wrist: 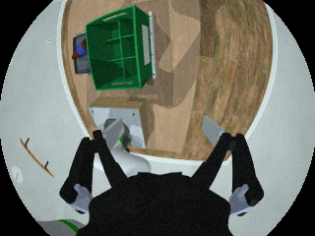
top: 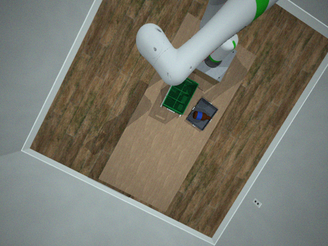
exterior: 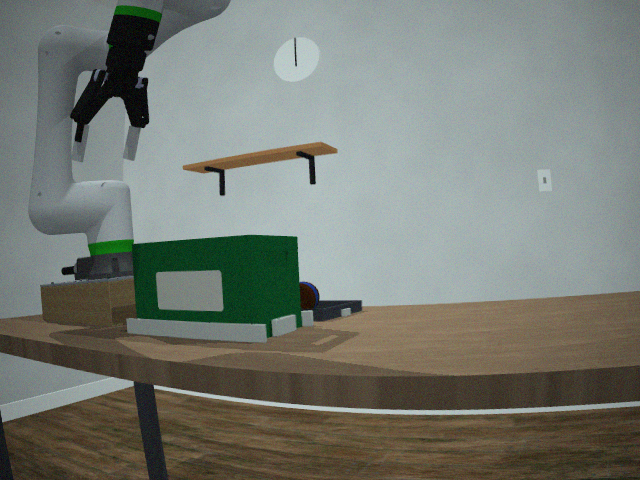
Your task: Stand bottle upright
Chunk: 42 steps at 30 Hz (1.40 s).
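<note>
Beside the green divided crate, the brown bottle lies in the dark tray, and the tool, fingers wide apart, could knock the crate if it swings across low.

A white, rounded robot arm with a green band reaches in from the upper right, its bent elbow overlapping the upper end of a green, rectangular, divided crate. The crate sits on a long, light-brown wooden table. Near it, apart, lies a dark grey rectangular tray, and inside the tray a brown bottle with a blue label lies on its side, its neck toward the tray's right-hand rim.
</note>
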Tool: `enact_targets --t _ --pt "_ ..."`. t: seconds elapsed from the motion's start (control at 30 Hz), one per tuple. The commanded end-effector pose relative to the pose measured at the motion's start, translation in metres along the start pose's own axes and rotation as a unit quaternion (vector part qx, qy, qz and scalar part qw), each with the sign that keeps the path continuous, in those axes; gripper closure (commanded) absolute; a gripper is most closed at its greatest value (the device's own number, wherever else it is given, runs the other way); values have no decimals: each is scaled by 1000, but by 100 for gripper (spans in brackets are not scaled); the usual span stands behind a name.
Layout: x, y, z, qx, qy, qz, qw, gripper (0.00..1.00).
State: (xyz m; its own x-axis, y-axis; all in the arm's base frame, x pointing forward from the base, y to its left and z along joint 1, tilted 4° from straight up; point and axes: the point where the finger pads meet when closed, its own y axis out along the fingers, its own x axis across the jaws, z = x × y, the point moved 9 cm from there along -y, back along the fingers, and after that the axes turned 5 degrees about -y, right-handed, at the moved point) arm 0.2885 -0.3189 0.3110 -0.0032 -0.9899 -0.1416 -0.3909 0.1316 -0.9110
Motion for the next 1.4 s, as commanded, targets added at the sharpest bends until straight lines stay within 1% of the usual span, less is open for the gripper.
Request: enact_targets --t 0.0,0.03,0.1,0.13,0.17,0.2,0.23,0.3,0.33,0.37,0.4,0.47,0.53,0.57,0.6,0.63,0.67,0.7,0.8,0.87,0.9,0.93,0.97,1.0,1.03,1.07,1.1,1.13,1.17,1.2,1.3,1.33,1.37 --pt "-37 9 19 3 -66 -16 998 0" --pt "-54 13 28 5 -95 -23 995 0" --pt "-72 17 37 6 -127 -31 991 0" --pt "-72 17 37 6 -128 -31 991 0" --pt "-91 22 47 8 -161 -39 986 0" --pt "-93 22 48 8 -164 -40 986 0" --pt "-110 26 57 10 -193 -47 980 0" --pt "-110 26 57 10 -193 -47 980 0" --pt "-115 27 60 10 -202 -49 978 0" --pt "-138 33 72 12 -242 -59 968 0" --pt "-151 36 78 14 -264 -65 962 0" --pt "-163 39 84 15 -285 -70 956 0" --pt "-186 44 96 17 -324 -79 943 0" --pt "-188 45 97 17 -328 -80 941 0" --pt "-204 49 106 18 -355 -87 930 0" --pt "-214 51 110 19 -371 -91 924 0" --pt "-214 51 111 19 -372 -91 924 0" --pt "-232 56 120 21 -401 -98 910 0" --pt "-259 63 134 23 -447 -109 888 0" --pt "-259 63 134 23 -447 -109 888 0" --pt "-268 65 138 24 -461 -113 880 0" --pt "-294 72 151 26 -502 -123 855 0" --pt "-295 72 152 26 -504 -123 855 0" --pt "-309 76 159 27 -526 -129 840 0" --pt "-318 78 164 28 -540 -132 831 0" --pt "-322 79 166 28 -547 -134 826 0" --pt "-336 83 174 29 -569 -139 810 0" --pt "-346 85 179 30 -583 -143 799 0" --pt "-349 86 180 30 -587 -144 796 0" --pt "-365 90 189 31 -612 -150 776 0" --pt "-394 98 204 33 -653 -160 739 0" --pt "-398 100 206 34 -660 -162 733 0" --pt "-413 104 214 35 -681 -167 712 0"
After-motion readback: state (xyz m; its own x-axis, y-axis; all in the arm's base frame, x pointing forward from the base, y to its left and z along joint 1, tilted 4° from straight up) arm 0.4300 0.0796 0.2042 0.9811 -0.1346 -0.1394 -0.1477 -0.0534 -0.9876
